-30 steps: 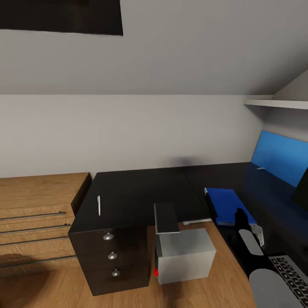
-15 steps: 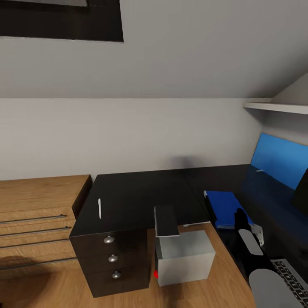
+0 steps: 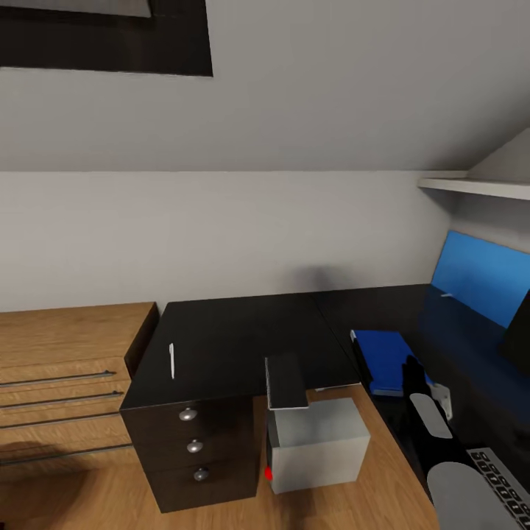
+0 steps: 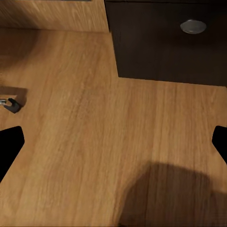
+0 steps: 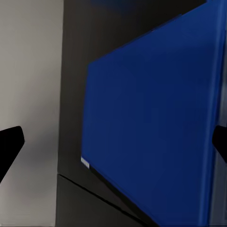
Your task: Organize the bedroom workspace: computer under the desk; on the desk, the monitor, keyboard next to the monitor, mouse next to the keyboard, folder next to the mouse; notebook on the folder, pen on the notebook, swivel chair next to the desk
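The blue folder [image 3: 383, 355] lies flat on the black desk [image 3: 235, 331]. My right gripper [image 3: 412, 372] hovers just above the folder's near end. In the right wrist view the folder [image 5: 151, 123] spreads under my right gripper [image 5: 113, 142], which is open and holds nothing. The white pen [image 3: 171, 361] rests near the desk's left end. The dark grey notebook [image 3: 285, 380] lies at the desk's front edge, over the light grey computer [image 3: 320, 442] on the floor. The keyboard [image 3: 504, 470] and the monitor [image 3: 520, 324] show at the right edge. My left gripper [image 4: 113, 142] is open above the wood floor.
A light wood chest [image 3: 66, 353] with steel handles stands left of the desk's drawers [image 3: 193, 445]. A blue back panel [image 3: 482, 274] and a white shelf [image 3: 471, 181] are at the right. A drawer knob [image 4: 193, 26] and a small dark castor-like part [image 4: 12, 105] show by the floor.
The head view has tilted up slightly, so the desk and keyboard sit lower in the picture. Nothing on the desk has moved, and my right arm holds its place.
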Tool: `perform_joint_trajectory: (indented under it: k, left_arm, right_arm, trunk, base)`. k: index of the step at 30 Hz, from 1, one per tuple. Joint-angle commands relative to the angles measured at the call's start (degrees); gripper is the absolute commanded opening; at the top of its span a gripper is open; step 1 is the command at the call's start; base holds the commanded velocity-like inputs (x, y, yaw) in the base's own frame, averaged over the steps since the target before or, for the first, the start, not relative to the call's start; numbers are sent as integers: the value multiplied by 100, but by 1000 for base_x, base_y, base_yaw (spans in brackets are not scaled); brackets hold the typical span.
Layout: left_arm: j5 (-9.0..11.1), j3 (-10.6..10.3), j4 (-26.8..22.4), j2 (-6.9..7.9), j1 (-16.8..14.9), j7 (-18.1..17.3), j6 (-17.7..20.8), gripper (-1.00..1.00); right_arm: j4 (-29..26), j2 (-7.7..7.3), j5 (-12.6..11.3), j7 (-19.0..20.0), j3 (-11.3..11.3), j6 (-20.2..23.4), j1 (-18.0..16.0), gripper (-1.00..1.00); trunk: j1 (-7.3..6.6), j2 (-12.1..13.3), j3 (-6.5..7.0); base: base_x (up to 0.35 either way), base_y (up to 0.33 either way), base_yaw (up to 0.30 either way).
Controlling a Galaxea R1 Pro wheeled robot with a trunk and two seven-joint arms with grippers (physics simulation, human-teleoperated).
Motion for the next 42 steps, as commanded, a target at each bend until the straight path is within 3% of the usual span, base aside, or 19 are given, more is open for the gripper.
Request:
perform_joint_trajectory:
  k: [1, 10, 19, 28, 42]
  left_arm:
    - [29, 2, 10, -4, 1, -1, -13, 100]
    - [29, -17, 111, -4, 1, 11, -17, 100]
    - [29, -14, 115, -4, 1, 12, -17, 100]
    - [36, -9, 116, -4, 1, 10, -23, 100]
    - [29, -5, 116, -6, 1, -18, -42, 100]
  right_arm:
    - [-14, 11, -60, -12, 11, -26, -2, 100]
    - [-52, 292, -51, -10, 84, -32, -2, 100]
    - [-49, 393, -51, -1, 651, -67, -2, 100]
    - [-30, 499, -60, -1, 728, -65, -2, 100]
    - [-39, 581, -73, -18, 746, 159, 18, 100]
  trunk:
    - [0, -3, -5]
    - [0, -3, 29]
    - [0, -3, 82]
    - [0, -3, 134]
    - [0, -3, 142]
  base:
    - [0, 0, 37]
    - [0, 0, 164]
    - [0, 0, 208]
    - [0, 0, 206]
    - [-41, 0, 22]
